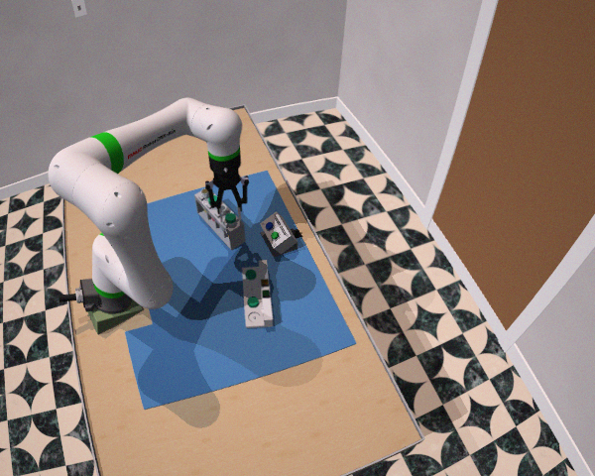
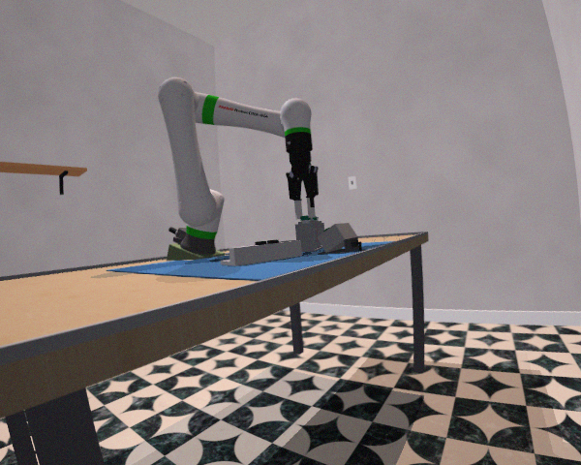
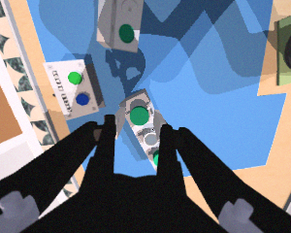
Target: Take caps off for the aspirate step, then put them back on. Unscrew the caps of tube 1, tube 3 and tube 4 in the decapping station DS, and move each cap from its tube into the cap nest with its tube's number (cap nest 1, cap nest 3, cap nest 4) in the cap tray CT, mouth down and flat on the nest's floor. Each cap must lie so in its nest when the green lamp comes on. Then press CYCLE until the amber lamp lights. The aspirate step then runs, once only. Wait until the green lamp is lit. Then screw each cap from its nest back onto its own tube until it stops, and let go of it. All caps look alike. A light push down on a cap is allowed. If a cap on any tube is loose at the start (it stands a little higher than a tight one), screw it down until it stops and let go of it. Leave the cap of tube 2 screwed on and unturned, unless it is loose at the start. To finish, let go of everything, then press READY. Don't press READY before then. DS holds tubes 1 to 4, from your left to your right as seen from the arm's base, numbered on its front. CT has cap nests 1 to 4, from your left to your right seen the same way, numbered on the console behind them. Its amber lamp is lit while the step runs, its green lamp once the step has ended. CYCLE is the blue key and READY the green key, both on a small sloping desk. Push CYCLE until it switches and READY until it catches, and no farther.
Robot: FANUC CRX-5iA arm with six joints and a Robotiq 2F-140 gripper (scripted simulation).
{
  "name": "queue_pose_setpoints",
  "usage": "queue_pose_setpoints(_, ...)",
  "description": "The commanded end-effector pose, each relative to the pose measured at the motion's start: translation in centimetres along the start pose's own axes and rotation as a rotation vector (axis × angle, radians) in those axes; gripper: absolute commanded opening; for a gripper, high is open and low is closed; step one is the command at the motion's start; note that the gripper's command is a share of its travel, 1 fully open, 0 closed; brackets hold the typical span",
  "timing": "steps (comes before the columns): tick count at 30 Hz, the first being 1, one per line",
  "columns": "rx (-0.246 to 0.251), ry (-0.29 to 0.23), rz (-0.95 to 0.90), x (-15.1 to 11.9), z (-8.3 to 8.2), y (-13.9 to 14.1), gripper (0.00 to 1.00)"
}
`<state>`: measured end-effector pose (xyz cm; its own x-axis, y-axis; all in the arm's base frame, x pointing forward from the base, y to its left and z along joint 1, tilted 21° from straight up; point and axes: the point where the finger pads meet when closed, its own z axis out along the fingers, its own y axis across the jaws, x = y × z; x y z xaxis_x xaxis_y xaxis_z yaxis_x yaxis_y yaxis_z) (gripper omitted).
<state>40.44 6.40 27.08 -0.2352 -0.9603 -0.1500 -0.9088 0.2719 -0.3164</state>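
The grey decapping station (image 1: 219, 219) stands on the blue mat. A green cap (image 1: 230, 217) sits on the tube at the end nearest the cap tray; it also shows in the wrist view (image 3: 139, 115). The tube beside it (image 3: 150, 140) is uncapped and grey. A further green cap (image 3: 156, 157) is partly hidden by a finger. My gripper (image 1: 228, 203) hangs straight down just above the end cap, its fingers part open on either side of it and holding nothing. The cap tray (image 1: 257, 295) holds two green caps (image 1: 250, 275) (image 1: 253, 300).
The sloping key desk (image 1: 280, 234) stands right of the station, with the blue key (image 3: 81, 99) and the green key (image 3: 75, 77). The arm's base (image 1: 108, 301) is at the mat's left edge. The table edge runs close behind the key desk.
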Motion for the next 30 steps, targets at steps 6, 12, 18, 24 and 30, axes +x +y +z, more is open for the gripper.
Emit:
queue_pose_setpoints(6,0.0,0.0,0.0,-0.01,0.32,-0.01,0.35)
queue_pose_setpoints(12,0.0,0.0,0.0,-0.01,0.32,-0.01,0.0)
queue_pose_setpoints(18,0.0,0.0,0.0,-0.01,0.32,-0.01,0.0)
queue_pose_setpoints(24,0.0,0.0,-0.1,-0.01,0.31,-0.01,0.0)
queue_pose_setpoints(30,0.0,0.0,-0.3,-0.01,0.3,-0.01,0.0)
